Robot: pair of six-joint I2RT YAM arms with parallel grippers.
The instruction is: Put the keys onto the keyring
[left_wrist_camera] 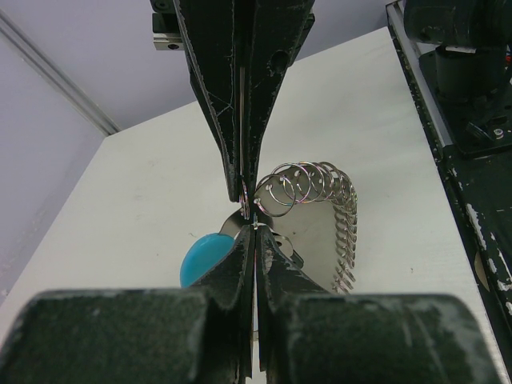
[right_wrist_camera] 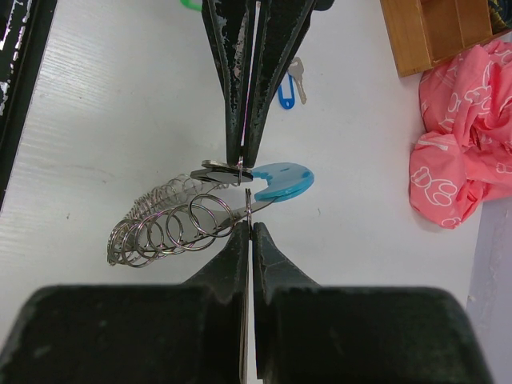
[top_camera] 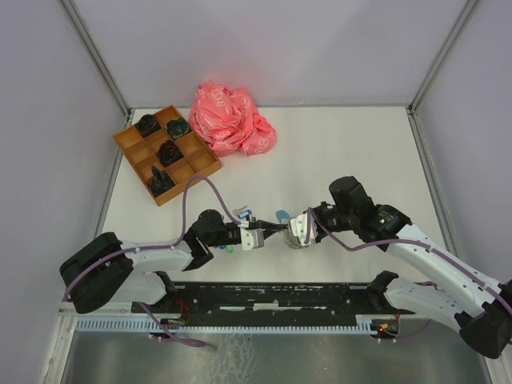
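Jaws of left gripper [left_wrist_camera: 254, 236] pinch keyring [right_wrist_camera: 132, 236] beside its light blue segment [right_wrist_camera: 280, 180]; right gripper [right_wrist_camera: 250, 232], facing, apparently clamps an end loop, near-centre.

The keyring [right_wrist_camera: 160, 232] is shiny metal wire, its light blue segment [right_wrist_camera: 284, 180] glossy plastic. The tray [top_camera: 194, 164] is smooth wood, the pink bundle [top_camera: 232, 120] cloth, the table [top_camera: 344, 160] matt white.

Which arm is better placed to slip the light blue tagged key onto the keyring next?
Left, probably. The left gripper is shut on the keyring, tip to tip with the right gripper, which pinches one end of the keyring and can hold it steady.
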